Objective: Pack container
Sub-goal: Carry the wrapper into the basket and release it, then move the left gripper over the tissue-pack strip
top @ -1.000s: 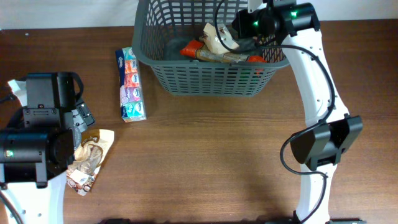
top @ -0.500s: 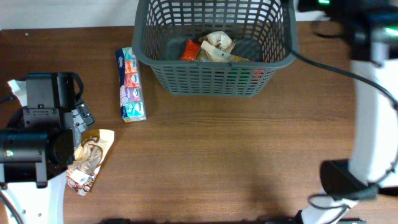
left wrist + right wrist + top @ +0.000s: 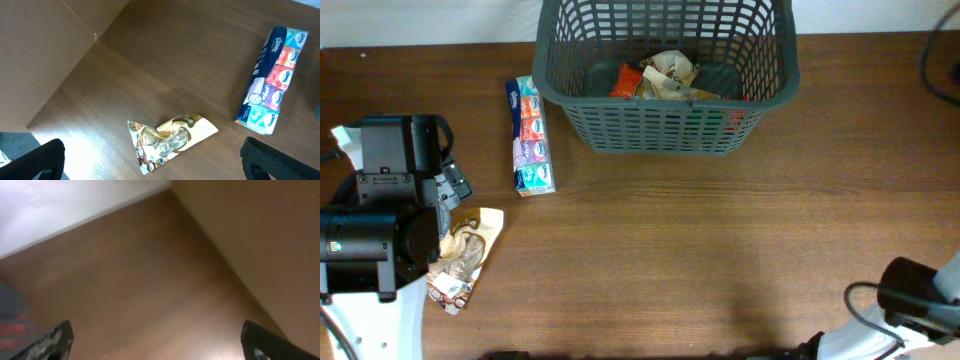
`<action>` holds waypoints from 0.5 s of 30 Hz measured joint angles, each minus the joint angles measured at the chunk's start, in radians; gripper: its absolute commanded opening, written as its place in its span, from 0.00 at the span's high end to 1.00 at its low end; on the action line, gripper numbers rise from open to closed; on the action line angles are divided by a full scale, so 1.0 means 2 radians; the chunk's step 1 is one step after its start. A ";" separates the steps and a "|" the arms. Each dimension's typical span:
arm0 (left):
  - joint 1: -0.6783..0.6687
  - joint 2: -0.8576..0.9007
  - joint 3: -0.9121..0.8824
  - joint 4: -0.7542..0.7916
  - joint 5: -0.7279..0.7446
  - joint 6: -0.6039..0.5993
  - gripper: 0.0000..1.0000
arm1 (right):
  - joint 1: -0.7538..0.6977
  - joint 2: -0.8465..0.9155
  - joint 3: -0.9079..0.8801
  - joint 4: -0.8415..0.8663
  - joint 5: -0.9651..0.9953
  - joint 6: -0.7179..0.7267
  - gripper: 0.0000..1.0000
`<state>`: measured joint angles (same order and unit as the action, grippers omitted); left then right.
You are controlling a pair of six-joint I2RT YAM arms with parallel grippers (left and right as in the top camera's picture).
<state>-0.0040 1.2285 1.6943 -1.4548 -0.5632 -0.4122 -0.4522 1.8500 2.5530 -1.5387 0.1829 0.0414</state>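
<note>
Two grippers spread wide; container (image 3: 665, 130) at far edge of table (image 3: 720, 250).
Overhead: container top cropped, contents half hidden by its wall. Left wrist: left gripper (image 3: 155, 162) jaws apart above gold packet (image 3: 170, 140), tissue pack (image 3: 272, 80) nearby. Right wrist: right gripper (image 3: 155, 342) jaws apart, view blurred.

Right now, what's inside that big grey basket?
The basket holds an orange packet and a crumpled pale wrapper. Whatever lies beneath them, or behind the near wall, is hidden.
</note>
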 measured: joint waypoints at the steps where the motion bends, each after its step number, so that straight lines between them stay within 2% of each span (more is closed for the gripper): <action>1: 0.000 0.000 0.000 0.000 0.001 0.000 0.00 | -0.014 0.003 -0.007 -0.006 0.000 0.004 0.01; 7: 0.000 0.000 0.000 0.000 0.029 0.000 0.00 | -0.057 0.021 -0.051 -0.011 -0.013 0.018 0.01; 15: 0.000 0.000 0.000 -0.012 0.121 0.000 0.00 | -0.058 0.028 -0.093 -0.013 -0.025 0.020 0.01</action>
<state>-0.0040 1.2285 1.6943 -1.4780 -0.3214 -0.4122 -0.5690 1.9053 2.3680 -1.5642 0.1333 0.0807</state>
